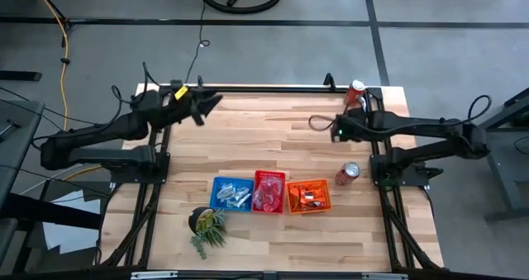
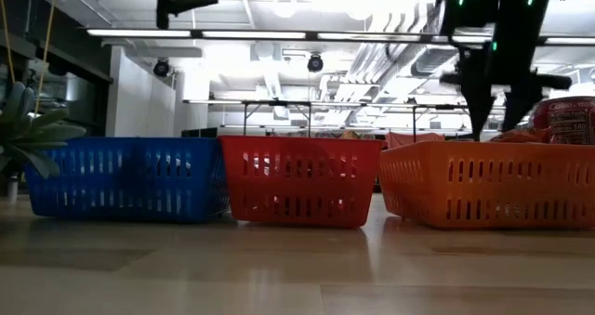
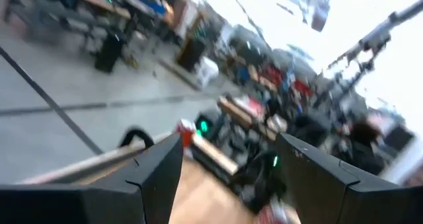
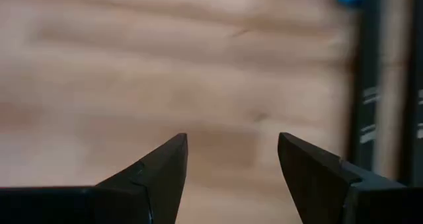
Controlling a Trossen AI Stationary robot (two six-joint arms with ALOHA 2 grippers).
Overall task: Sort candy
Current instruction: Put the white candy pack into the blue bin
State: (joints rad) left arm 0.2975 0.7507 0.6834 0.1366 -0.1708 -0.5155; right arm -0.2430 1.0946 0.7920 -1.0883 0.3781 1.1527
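Three small baskets sit in a row near the table's near middle: blue [image 1: 231, 192], red [image 1: 269, 191] and orange [image 1: 307, 196]. Each holds wrapped candy of its own colour: silver-blue [image 1: 240, 197], pink-red [image 1: 266, 197], orange [image 1: 310, 198]. My left gripper [image 1: 216, 102] is open, raised over the table's far left corner, far from the baskets. My right gripper [image 1: 349, 133] is open above bare wood on the far right half, holding nothing; its wrist view shows only wood between the fingers [image 4: 231, 151].
One red soda can [image 1: 347, 173] stands right of the orange basket; another [image 1: 356, 90] stands at the far right corner. A small green potted plant [image 1: 207, 225] sits near the near left edge. Bare wood fills the table's middle. The table's dark frame [image 4: 367, 85] shows in the right wrist view.
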